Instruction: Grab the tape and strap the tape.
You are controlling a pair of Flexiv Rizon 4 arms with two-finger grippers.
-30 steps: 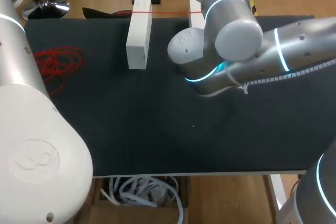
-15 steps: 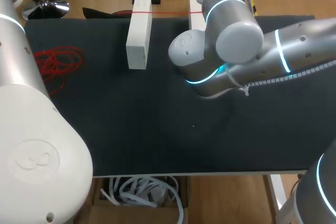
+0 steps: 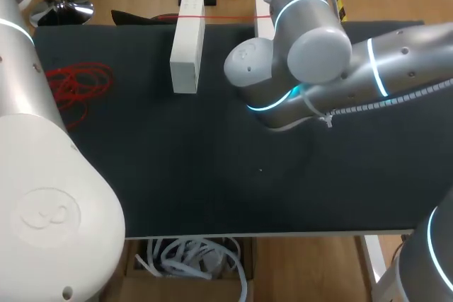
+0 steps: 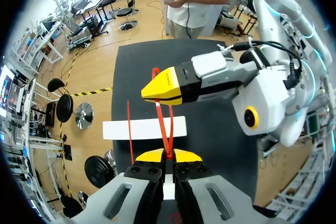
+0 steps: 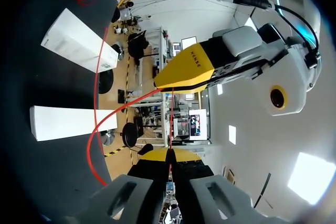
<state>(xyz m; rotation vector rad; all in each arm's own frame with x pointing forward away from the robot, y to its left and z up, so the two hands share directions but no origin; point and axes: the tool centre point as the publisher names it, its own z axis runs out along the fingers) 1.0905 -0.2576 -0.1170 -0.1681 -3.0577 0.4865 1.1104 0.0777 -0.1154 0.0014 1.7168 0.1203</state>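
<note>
Red tape [image 4: 164,124] is clamped in both sets of fingers. My left fingers [image 4: 168,155] are pressed together where two thin strands meet, and my right fingers [image 5: 171,154] pinch another. The two sets face each other closely near the far edge of the black counter [image 3: 212,160], hidden from above by my right arm [image 3: 304,68]. The tape also stretches across the far ends of the left block [image 3: 187,44] and the right block [image 3: 263,27]. A red coil [image 3: 78,83] lies on the counter's left side.
</note>
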